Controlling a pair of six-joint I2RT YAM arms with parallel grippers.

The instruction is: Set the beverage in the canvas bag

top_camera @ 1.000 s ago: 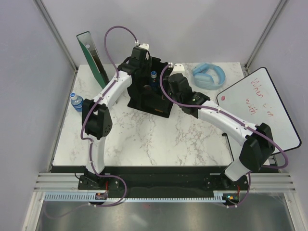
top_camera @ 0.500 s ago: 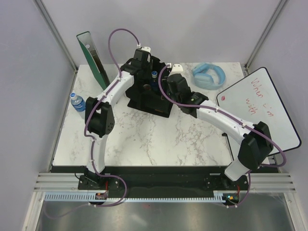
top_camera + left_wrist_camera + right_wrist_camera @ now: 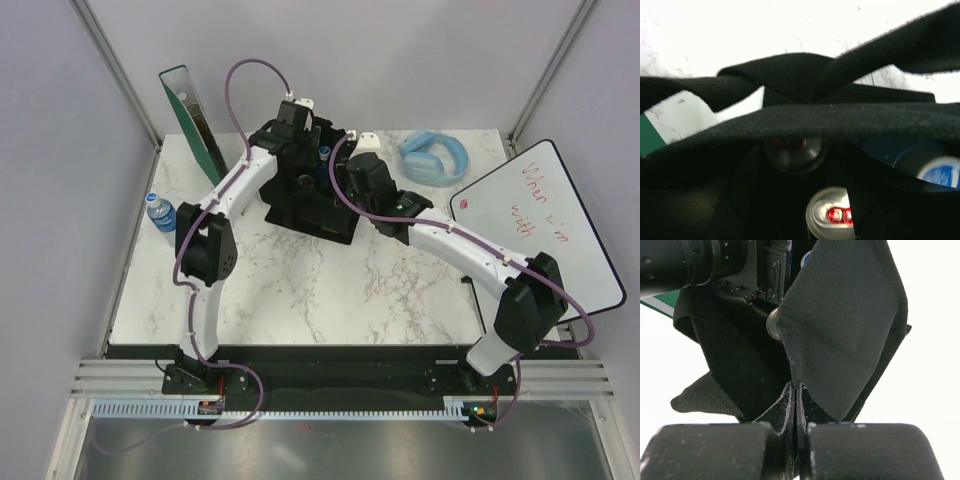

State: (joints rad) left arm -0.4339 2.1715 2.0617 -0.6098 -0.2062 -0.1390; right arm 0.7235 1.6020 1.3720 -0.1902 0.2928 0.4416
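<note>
The canvas bag (image 3: 305, 205) stands at the far middle of the white marble tabletop (image 3: 330, 290), which is closed in by pale grey walls (image 3: 60, 200) on three sides. A whiteboard (image 3: 545, 225) with red writing overhangs the tabletop's right edge, and a green-faced panel (image 3: 192, 118) leans upright at the far left corner. Both arms reach in over the bag from the near edge. A pale blue curved thing (image 3: 437, 156) lies at the far right, well apart from the bag, and a small water bottle (image 3: 160, 212) stands at the left edge. The overhead view shows the bag only as a dark mass under the arms. The right wrist view shows the right end effector (image 3: 797, 437) pinched narrow on a fold of the bag's fabric wall. The left wrist view looks past the handles into the bag, where the beverage (image 3: 920, 162), a blue bottle with a blue-and-white cap, sits at the right beside two cans, one with a red tab (image 3: 832, 215) and one deeper in (image 3: 794, 150). The left end effector (image 3: 303, 165) hangs over the bag's mouth; it stands well open, though I cannot tell whether it is moving.
</note>
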